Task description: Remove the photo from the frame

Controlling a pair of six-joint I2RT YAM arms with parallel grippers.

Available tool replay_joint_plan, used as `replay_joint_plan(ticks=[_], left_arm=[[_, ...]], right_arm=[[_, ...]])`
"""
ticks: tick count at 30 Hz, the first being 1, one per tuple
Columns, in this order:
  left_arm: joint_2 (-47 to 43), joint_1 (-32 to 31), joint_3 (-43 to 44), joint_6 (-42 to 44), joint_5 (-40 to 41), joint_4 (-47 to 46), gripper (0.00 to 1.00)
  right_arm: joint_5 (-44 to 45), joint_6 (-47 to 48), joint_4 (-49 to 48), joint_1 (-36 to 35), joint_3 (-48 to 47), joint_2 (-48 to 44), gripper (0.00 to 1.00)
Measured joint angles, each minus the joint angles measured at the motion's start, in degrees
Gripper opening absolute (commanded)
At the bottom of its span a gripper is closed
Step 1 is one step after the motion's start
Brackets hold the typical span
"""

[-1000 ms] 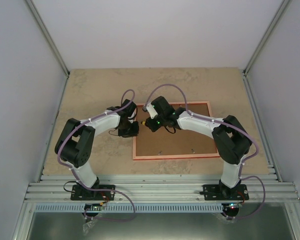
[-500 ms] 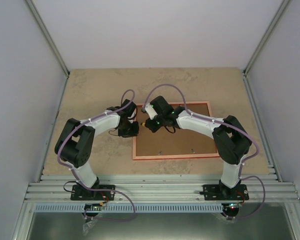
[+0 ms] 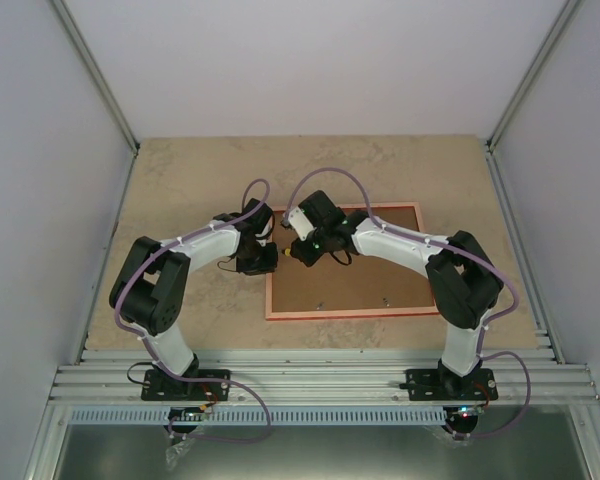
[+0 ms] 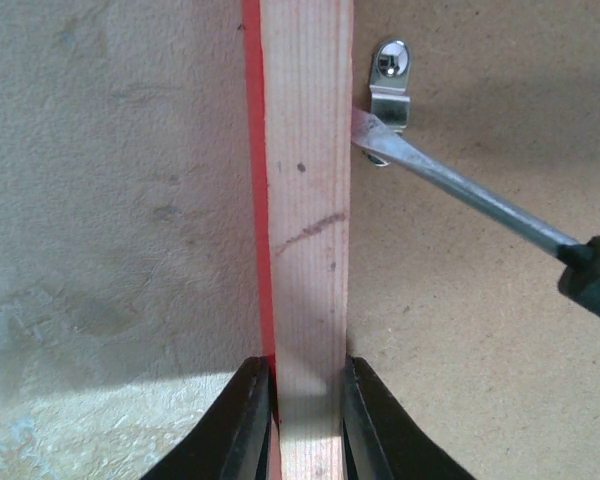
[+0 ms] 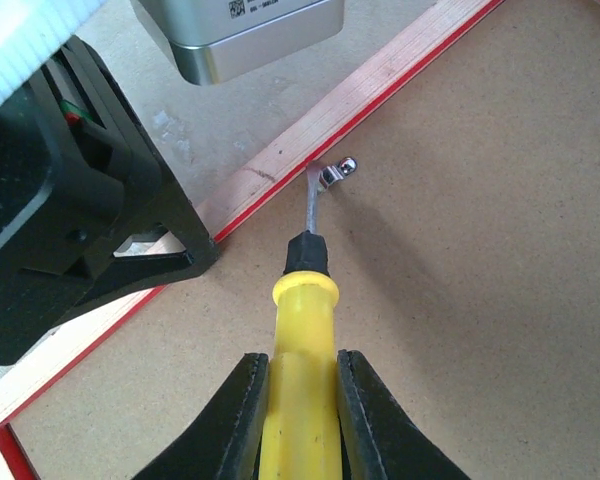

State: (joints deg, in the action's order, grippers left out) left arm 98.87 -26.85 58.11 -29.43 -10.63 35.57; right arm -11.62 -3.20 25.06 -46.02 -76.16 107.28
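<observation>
The frame (image 3: 345, 313) lies face-down, long axis left to right.

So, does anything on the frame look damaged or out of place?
Only one small mark: a dark scratch crosses the bare wood of the frame, near the metal clip that the screwdriver blade touches. Nothing else looks broken or askew.
</observation>
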Motion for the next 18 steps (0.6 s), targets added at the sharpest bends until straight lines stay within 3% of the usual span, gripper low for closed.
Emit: replay_joint_plan(ticks=[18], left_arm=[[-0.17,0.00,-0.31,0.00,0.00,-0.39,0.15]], right_arm=[[3.50,-1.11,0.46,-0.07,1.57,-1.70,0.00]])
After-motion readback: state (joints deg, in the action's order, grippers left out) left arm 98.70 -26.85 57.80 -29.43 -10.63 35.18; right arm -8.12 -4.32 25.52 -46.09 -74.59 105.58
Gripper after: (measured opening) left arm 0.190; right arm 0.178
